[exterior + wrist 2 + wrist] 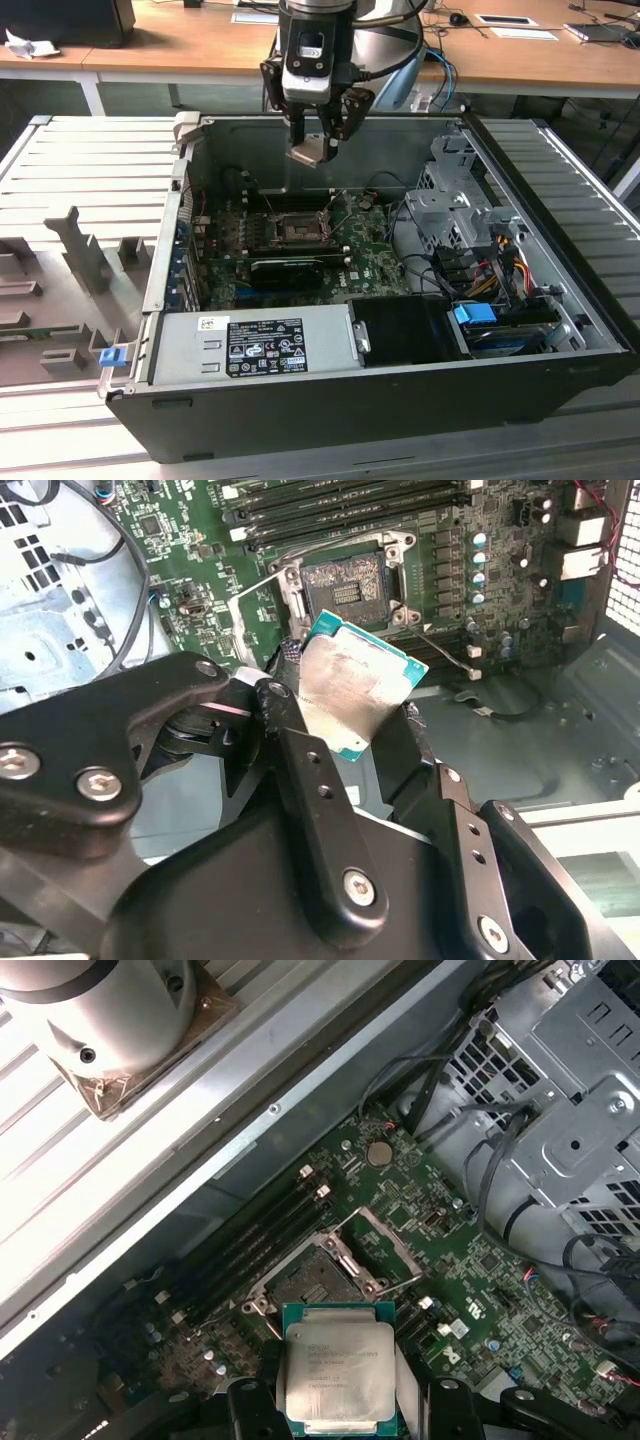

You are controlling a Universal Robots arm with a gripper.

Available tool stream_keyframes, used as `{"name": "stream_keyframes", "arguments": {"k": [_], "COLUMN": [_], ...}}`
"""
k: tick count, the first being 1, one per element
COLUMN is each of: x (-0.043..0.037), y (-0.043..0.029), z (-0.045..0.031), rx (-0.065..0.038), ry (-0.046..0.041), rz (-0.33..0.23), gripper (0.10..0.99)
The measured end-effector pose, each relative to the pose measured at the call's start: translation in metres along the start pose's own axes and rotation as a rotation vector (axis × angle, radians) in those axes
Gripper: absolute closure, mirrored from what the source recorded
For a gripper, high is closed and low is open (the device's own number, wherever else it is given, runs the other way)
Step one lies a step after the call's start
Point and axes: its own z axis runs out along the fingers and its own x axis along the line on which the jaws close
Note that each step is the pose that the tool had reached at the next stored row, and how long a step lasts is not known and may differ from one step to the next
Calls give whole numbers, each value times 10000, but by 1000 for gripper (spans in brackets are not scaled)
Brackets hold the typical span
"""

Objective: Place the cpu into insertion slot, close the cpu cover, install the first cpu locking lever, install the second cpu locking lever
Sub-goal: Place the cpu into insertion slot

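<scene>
Hovering over the open computer case (400, 400), the gripper (314, 148) pinches the cpu (338, 1370) by its edges, well above the board. The insertion slot (345, 583) lies bare beneath it, so the cpu is not placed yet. The cpu cover (392, 1240) seems swung open, though that is hard to judge.

The cpu (307, 154), a thin square chip with a pale silvery face and a green edge, hung tilted above the open case, clamped by two opposite edges in the gripper (317, 148) and clear of the board. Below it the insertion slot (305, 1278), a dark square socket with a metal rim, lay uncovered and empty. The cpu cover (398, 1248), a silvery windowed frame, stood swung open just beside the socket
</scene>
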Motion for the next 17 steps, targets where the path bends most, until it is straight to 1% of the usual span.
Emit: {"name": "stream_keyframes", "arguments": {"k": [5, 10, 14, 17], "x": [-1, 0, -1, 0], "y": [-2, -2, -2, -2], "z": [16, 19, 21, 24], "rx": [34, 32, 30, 23], "ry": [-31, -41, -78, -117], "rz": [0, 119, 511, 976], "gripper": [557, 557, 557, 557]}}
